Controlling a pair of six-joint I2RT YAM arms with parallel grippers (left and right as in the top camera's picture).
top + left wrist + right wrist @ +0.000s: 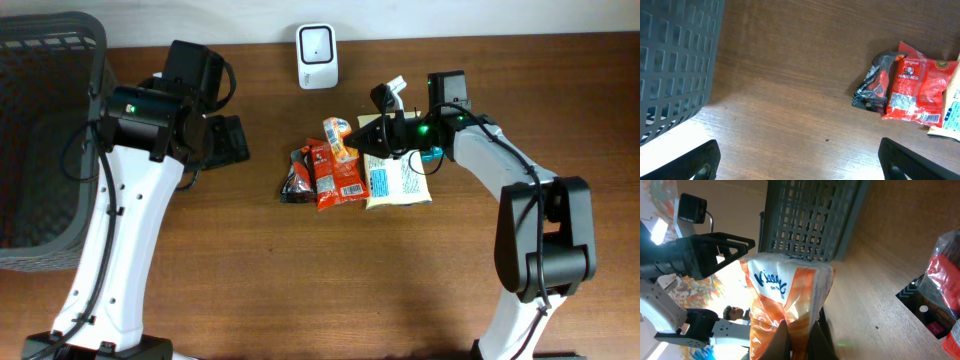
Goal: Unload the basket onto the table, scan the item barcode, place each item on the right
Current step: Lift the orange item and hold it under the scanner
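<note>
My right gripper (372,137) is shut on one end of an orange and white Kleenex tissue pack (338,139), above the heap of packets. In the right wrist view the tissue pack (785,292) stands pinched between the two dark fingers of the right gripper (800,332). No barcode shows on it from here. The white barcode scanner (317,56) stands at the table's back edge. My left gripper (226,140) hangs over bare wood to the left of the heap. Seen from its own wrist, the left gripper (807,165) is open wide with nothing between its fingers.
A red Hacks packet (338,181) (916,89), a black packet (297,176) (873,87) and a pale yellow packet (398,182) lie together mid-table. A dark grey mesh basket (45,130) (675,60) fills the left side.
</note>
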